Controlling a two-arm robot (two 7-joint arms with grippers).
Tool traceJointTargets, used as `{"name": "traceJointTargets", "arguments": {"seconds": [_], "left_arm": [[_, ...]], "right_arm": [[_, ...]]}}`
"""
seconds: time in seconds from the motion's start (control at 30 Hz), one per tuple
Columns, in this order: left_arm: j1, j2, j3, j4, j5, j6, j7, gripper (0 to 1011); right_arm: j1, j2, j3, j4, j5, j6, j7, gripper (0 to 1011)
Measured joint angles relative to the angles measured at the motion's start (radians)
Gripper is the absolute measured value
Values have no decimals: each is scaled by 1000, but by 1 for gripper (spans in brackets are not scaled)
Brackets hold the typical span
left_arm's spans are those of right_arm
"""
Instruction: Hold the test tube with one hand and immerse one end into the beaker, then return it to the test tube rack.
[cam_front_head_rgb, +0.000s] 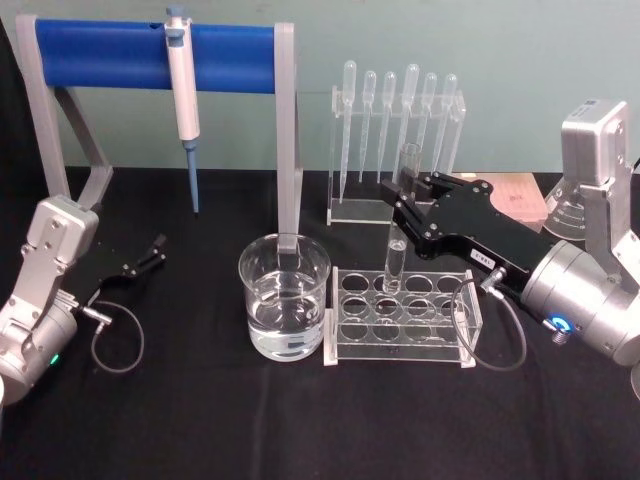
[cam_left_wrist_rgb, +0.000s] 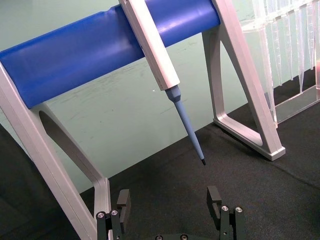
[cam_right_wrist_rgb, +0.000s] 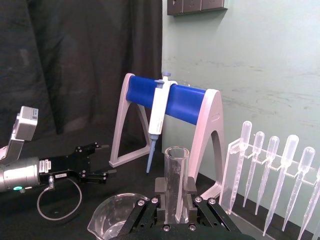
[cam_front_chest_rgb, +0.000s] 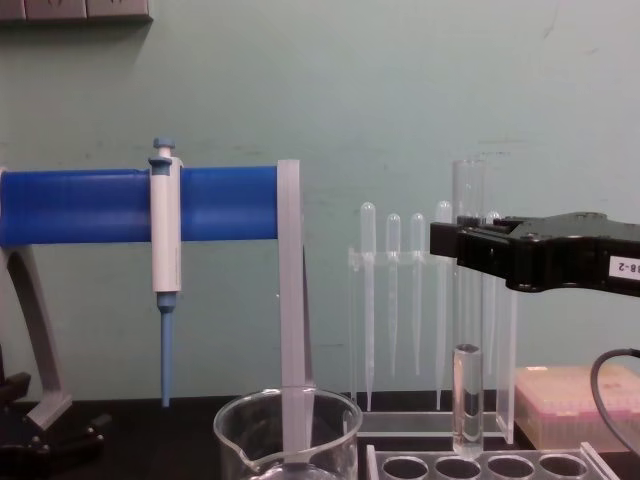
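Observation:
My right gripper (cam_front_head_rgb: 405, 196) is shut on the test tube (cam_front_head_rgb: 394, 262), a clear glass tube held upright by its upper part. The tube's round bottom hangs just over the back row of the clear rack (cam_front_head_rgb: 345, 341). In the chest view the test tube (cam_front_chest_rgb: 467, 400) ends slightly above the rack's holes, with the right gripper (cam_front_chest_rgb: 462, 240) across it. The right wrist view has the tube (cam_right_wrist_rgb: 176, 167) clamped between the fingers (cam_right_wrist_rgb: 192, 189). The beaker (cam_front_head_rgb: 284, 300), holding water, stands left of the rack. My left gripper (cam_front_head_rgb: 155, 250) rests open at the far left.
A white-and-blue pipettor (cam_front_head_rgb: 183, 90) hangs on a blue-barred stand (cam_front_head_rgb: 100, 45) behind the beaker; one stand leg (cam_front_head_rgb: 290, 150) rises right behind it. A holder of plastic pipettes (cam_front_head_rgb: 395, 120) stands behind the rack. A pink box (cam_front_chest_rgb: 575, 405) sits at the far right.

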Motion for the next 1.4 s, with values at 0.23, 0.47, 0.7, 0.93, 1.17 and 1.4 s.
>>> {"name": "traceJointTargets", "arguments": {"seconds": [0.23, 0.47, 0.7, 0.93, 1.17, 1.4], "left_arm": [[0, 0, 0, 0, 0, 0, 0, 1000], [0, 0, 0, 0, 0, 0, 0, 1000], [0, 0, 0, 0, 0, 0, 0, 1000], [0, 0, 0, 0, 0, 0, 0, 1000], [0, 0, 0, 0, 0, 0, 0, 1000], [0, 0, 0, 0, 0, 0, 0, 1000]], "right_arm": [[0, 0, 0, 0, 0, 0, 0, 225], [0, 0, 0, 0, 0, 0, 0, 225], [20, 5, -15, -24, -9, 28, -11, 225], [115, -34, -74, -15, -29, 44, 5, 225], [212, -103, -139, 54, -33, 33, 33, 225], [247, -149, -189, 140, -38, 11, 42, 225]]}}
